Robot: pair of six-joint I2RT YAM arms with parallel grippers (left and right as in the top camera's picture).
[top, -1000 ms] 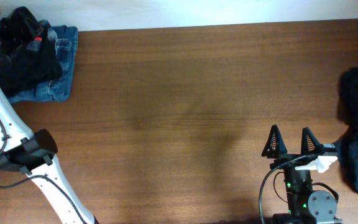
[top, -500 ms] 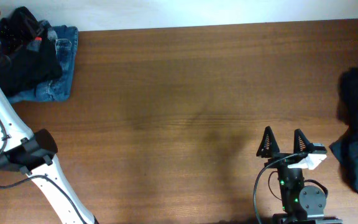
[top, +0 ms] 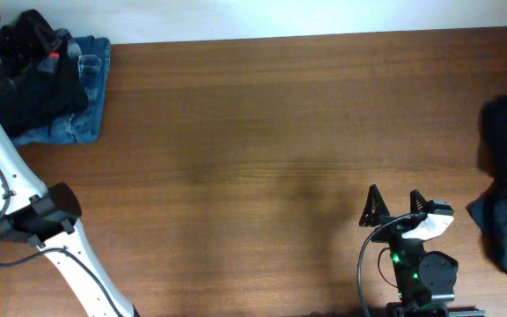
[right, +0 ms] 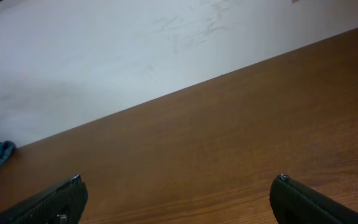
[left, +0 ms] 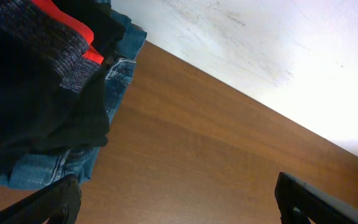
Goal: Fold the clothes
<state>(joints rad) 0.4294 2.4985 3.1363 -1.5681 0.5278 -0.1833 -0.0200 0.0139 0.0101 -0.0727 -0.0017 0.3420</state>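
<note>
The worktop [top: 262,123] is brown wood, its grain running lengthwise, with a dull sheen on the finish. Beyond its far edge rises a white wall [right: 135,56], faintly scuffed and smudged in both wrist views.

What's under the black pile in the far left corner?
Under the black garment lie blue denim jeans, showing along its right and near edges. Anything else beneath is covered.
</note>
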